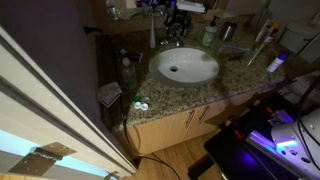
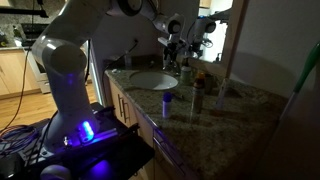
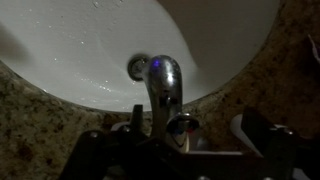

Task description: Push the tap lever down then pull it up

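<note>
The small chrome faucet (image 1: 171,41) stands at the back rim of the white oval basin (image 1: 185,67). In the wrist view its curved spout (image 3: 163,85) reaches over the basin (image 3: 90,50), and the short shiny tap lever (image 3: 182,125) sits just behind it. My gripper (image 3: 190,122) is open, with a dark finger on each side of the lever and gaps between them. In both exterior views the gripper (image 1: 176,16) (image 2: 178,47) hangs right above the faucet, and the lever itself is too small to make out there.
A green bottle (image 1: 210,35) stands right of the faucet and a white stick (image 1: 260,45) leans further right. A clear bottle (image 1: 125,70) stands left of the basin. The speckled granite counter (image 1: 235,80) ends at a wall or door panel (image 1: 50,95) on the left.
</note>
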Action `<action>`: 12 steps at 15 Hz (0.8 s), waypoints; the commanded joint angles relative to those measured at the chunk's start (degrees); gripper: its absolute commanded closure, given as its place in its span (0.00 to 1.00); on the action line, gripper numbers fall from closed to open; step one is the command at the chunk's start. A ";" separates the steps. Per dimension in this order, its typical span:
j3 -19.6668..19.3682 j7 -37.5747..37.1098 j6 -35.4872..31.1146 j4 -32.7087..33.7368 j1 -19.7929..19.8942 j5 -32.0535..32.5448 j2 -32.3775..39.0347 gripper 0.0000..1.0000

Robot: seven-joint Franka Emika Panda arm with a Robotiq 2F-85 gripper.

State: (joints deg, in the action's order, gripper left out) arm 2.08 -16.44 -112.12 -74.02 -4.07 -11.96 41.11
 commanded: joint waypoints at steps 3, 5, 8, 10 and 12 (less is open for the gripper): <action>-0.29 -0.45 1.31 0.15 -0.24 1.16 0.04 0.00; -0.33 -0.51 0.74 0.08 -0.30 1.18 0.02 0.26; -0.50 -0.79 0.47 0.01 -0.41 1.38 -0.02 0.46; -0.65 -1.07 0.02 -0.11 -0.52 1.53 -0.07 0.60; -0.89 -1.66 -0.56 -0.21 -0.68 1.77 -0.13 0.74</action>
State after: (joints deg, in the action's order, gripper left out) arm 1.86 -17.13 -111.48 -74.02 -4.27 -10.72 41.11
